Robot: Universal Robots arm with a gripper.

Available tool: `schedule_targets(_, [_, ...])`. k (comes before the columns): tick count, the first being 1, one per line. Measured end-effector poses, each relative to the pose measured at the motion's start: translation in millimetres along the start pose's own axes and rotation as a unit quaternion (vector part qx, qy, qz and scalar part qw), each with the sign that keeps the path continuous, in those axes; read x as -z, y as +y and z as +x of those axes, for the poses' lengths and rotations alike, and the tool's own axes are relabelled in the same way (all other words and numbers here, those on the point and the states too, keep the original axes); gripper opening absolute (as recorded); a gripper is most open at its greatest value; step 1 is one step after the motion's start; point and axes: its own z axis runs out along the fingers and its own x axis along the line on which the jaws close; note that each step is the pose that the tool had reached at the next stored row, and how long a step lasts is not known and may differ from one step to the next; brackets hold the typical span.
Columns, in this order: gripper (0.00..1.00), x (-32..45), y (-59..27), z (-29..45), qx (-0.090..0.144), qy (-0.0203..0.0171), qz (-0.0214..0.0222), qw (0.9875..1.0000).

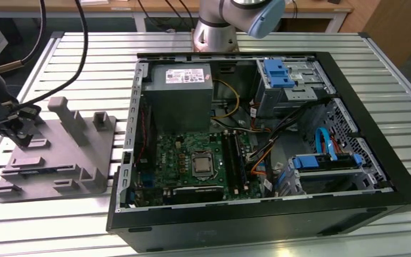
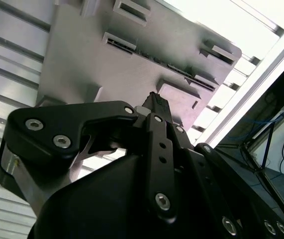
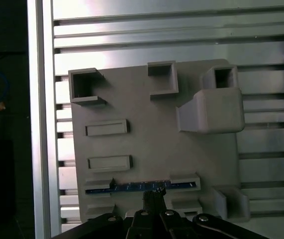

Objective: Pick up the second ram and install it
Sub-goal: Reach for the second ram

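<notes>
Gripper (image 3: 154,192) hangs near the second ram (image 3: 132,187), which lies in a slot of the grey holder (image 3: 156,149) on the table (image 3: 263,164) beside the open computer case (image 1: 263,217); it is not clamped.

Slatted metal table (image 1: 48,225), wooden desk (image 1: 320,8) behind, bright glare on slats

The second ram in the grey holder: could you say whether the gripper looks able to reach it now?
Probably yes: in the first wrist view the gripper hangs a short way off from the second ram, which lies in its slot in the grey holder, with nothing between them.
</notes>
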Motion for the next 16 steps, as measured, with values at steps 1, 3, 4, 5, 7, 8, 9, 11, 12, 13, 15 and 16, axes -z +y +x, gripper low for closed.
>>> schedule_targets(1, [0.10,-0.7,-0.4,0.1,0.000,0.0000,0.0002,1.0000])
schedule_targets(3, [0.10,-2.2,-1.0,0.1,0.000,0.0000,0.0004,1.0000])
schedule_targets(4, [0.10,-2.9,-1.3,0.1,0.000,0.0000,0.0005,1.0000])
schedule_targets(5, [0.10,-3.7,-1.6,0.1,0.000,0.0000,0.0007,1.0000])
schedule_targets(7, [0.10,-5.2,-2.1,0.2,0.000,-0.0001,0.0009,1.0000])
schedule_targets(8, [0.10,-5.9,-2.4,0.2,0.000,-0.0001,0.0011,1.0000])
schedule_targets(9, [0.10,-6.6,-2.6,0.2,0.000,-0.0001,0.0013,1.0000])
schedule_targets(11, [0.10,-7.9,-3.1,0.2,0.000,-0.0001,0.0016,1.0000])
schedule_targets(12, [0.10,-8.6,-3.3,0.3,0.000,-0.0001,0.0018,1.0000])
schedule_targets(13, [0.10,-9.2,-3.6,0.3,0.000,-0.0001,0.0020,1.0000])
schedule_targets(15, [0.10,-10.5,-4.1,0.4,0.000,-0.0002,0.0022,1.0000])
schedule_targets(16, [0.10,-11.1,-4.3,0.3,0.000,-0.0002,0.0024,1.0000])
